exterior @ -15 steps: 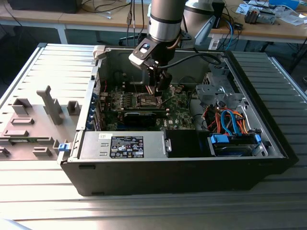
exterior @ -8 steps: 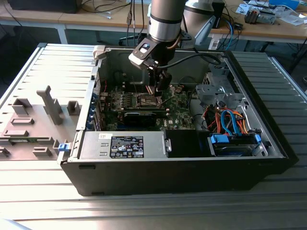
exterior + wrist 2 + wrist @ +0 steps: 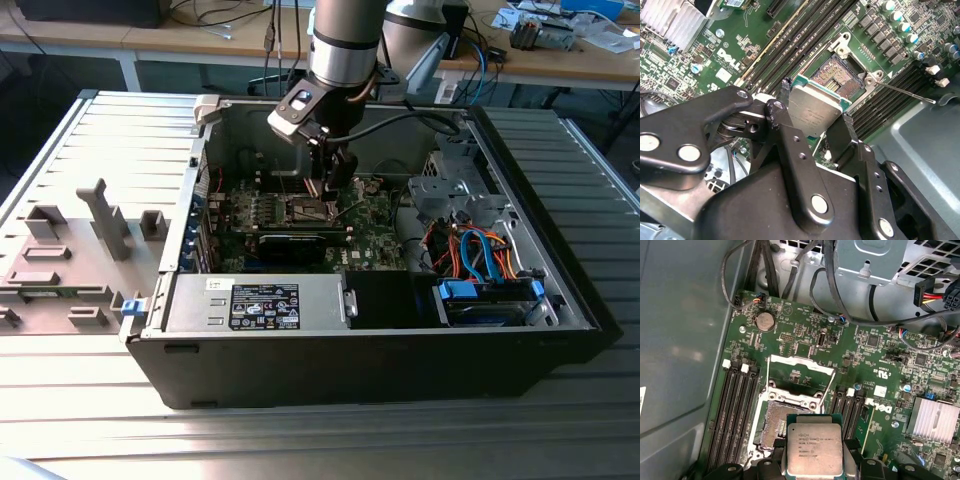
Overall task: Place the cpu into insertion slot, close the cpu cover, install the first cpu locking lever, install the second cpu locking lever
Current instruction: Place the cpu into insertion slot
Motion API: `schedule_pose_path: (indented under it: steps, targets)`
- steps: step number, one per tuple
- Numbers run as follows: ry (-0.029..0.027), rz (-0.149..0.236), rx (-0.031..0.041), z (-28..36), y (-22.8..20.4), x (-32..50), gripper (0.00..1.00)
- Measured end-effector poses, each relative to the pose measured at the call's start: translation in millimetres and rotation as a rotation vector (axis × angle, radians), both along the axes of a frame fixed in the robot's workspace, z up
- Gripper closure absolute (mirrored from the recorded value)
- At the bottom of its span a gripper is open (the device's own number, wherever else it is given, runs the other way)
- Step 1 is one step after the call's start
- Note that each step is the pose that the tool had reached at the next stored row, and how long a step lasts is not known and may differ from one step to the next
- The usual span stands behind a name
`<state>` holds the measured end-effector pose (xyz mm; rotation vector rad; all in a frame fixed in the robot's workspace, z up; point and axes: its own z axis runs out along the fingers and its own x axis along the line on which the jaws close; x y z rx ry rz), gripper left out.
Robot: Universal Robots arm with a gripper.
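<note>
The gripper (image 3: 815, 105) has its jaws clamped on two opposite edges of the cpu (image 3: 812, 117), and the silver face is turned toward the cameras in both wrist views. The chip hangs just over one edge of the insertion slot (image 3: 841, 75), not yet inside; whether it touches the rim I cannot tell. Beyond the socket the cpu cover (image 3: 802, 365) stands open, and a thin locking lever (image 3: 905, 93) is free. So the first step, the placing, seems in hand. I judge that seating asks for the chip to be centred over the socket, square with its rim and level. In the exterior view a grey power supply (image 3: 255, 305) lies at 6 o'clock from the gripper and blue cables (image 3: 490, 255) at 4 o'clock, inside the computer case (image 3: 400, 375) on the worktop (image 3: 330, 445).
</note>
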<state>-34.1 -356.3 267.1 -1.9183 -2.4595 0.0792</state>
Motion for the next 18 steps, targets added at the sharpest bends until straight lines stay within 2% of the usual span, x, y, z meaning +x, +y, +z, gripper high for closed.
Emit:
schedule_pose_path:
  steps: [18]
  targets:
    - [0.0000, -0.028, 0.0000, 0.0, 0.0, 0.0, 0.46]
